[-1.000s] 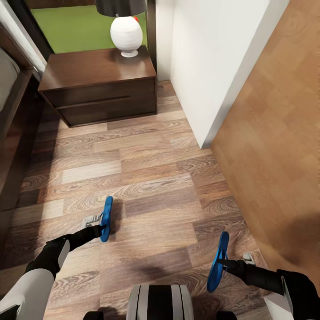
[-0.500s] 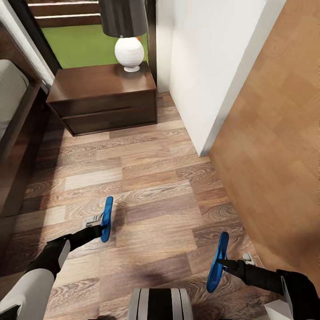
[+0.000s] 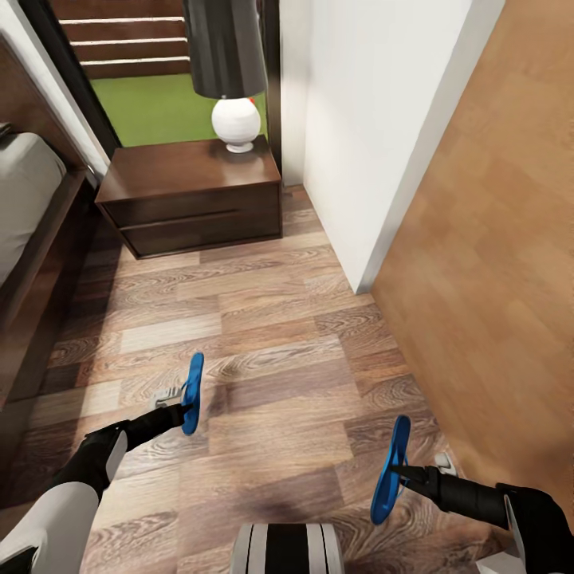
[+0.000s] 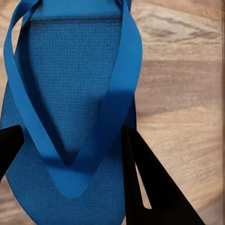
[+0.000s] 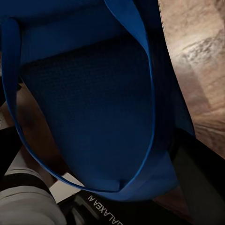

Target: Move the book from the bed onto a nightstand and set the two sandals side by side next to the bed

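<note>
Blue soles were held edge-up, one in each pincer, presumably so that both sandals could be carried together toward the bed and set down as a pair. The left pincer [image 3: 185,408] was clamped on the left sandal [image 3: 191,393], its dark fingers [image 4: 150,187] pressed against the sole's edges in the left wrist view, with the straps facing the camera. The right pincer [image 3: 401,472] was closed on the right sandal [image 3: 390,470], held well apart from the other, above the wood-plank floor [image 3: 271,319]. Neither sandal appeared to touch the floor, so the placing step was judged not yet done.

The bed [image 3: 32,231] was cut off at the picture's left edge; only part of its frame and a strip of mattress were shown. A small dark shape at that edge near the headboard could not be identified as the book. The nightstand [image 3: 195,195] stood against the window wall, beside the bed, with a white-based lamp [image 3: 235,123] on its top, the shade cropped at the picture's top. In the right wrist view the sandal was dim and its grip point could hardly be made out.
</note>
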Tool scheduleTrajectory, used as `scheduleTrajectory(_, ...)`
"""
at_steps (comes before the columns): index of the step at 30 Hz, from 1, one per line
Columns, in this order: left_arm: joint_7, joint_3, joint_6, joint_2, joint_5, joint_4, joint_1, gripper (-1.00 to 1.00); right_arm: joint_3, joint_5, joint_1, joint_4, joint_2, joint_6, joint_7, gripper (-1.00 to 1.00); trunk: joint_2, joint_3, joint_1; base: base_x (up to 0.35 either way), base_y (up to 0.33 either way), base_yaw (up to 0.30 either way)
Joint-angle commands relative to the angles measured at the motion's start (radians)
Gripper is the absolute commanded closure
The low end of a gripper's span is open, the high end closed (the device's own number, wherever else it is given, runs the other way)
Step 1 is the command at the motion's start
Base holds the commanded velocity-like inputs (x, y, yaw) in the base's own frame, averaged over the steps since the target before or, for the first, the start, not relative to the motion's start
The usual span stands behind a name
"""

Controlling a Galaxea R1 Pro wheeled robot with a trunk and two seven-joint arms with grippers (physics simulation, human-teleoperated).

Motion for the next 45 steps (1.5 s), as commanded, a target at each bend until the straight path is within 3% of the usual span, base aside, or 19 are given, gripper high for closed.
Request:
scheduleTrajectory(1,-0.009,0.008,0.005,-0.001,-0.014,-0.001,-0.001,1.0,-0.004,0.011,-0.001,0.0,0.001,0.009,0.01,1.0,0.0,0.003,-0.001,0.0,0.0,0.0)
scheduleTrajectory(28,-0.009,0.01,0.005,-0.006,-0.014,0.003,-0.001,1.0,-0.001,0.014,-0.001,0.004,0.002,0.005,0.01,1.0,0.006,0.108,-0.013,0.0,0.0,0.0)
scheduleTrajectory(32,-0.008,-0.036,0.039,-0.019,-0.018,0.012,-0.001,1.0,0.005,0.023,0.006,0.013,0.002,-0.042,0.003,1.0,0.007,0.123,-0.015,0.0,0.0,0.0)
scheduleTrajectory(35,-0.008,-0.047,0.046,-0.017,-0.019,0.052,-0.001,1.0,0.006,0.034,0.007,0.016,0.004,-0.063,0.001,1.0,0.008,0.135,-0.016,0.0,0.0,0.0)
scheduleTrajectory(41,-0.007,-0.053,0.049,-0.012,-0.021,0.181,-0.001,1.0,0.006,0.157,0.01,0.058,0.009,-0.105,-0.005,1.0,0.009,0.158,-0.019,0.0,0.0,0.0)
scheduleTrajectory(43,-0.005,-0.054,0.047,0.005,-0.021,0.243,-0.001,1.0,0.005,0.201,0.011,0.143,0.012,-0.193,-0.006,1.0,0.01,0.166,-0.019,0.0,0.0,0.0)
scheduleTrajectory(45,-0.004,-0.054,0.044,0.021,-0.023,0.303,-0.001,1.0,0.004,0.218,0.011,0.213,0.013,-0.278,-0.006,1.0,0.01,0.173,-0.02,0.0,0.0,0.0)
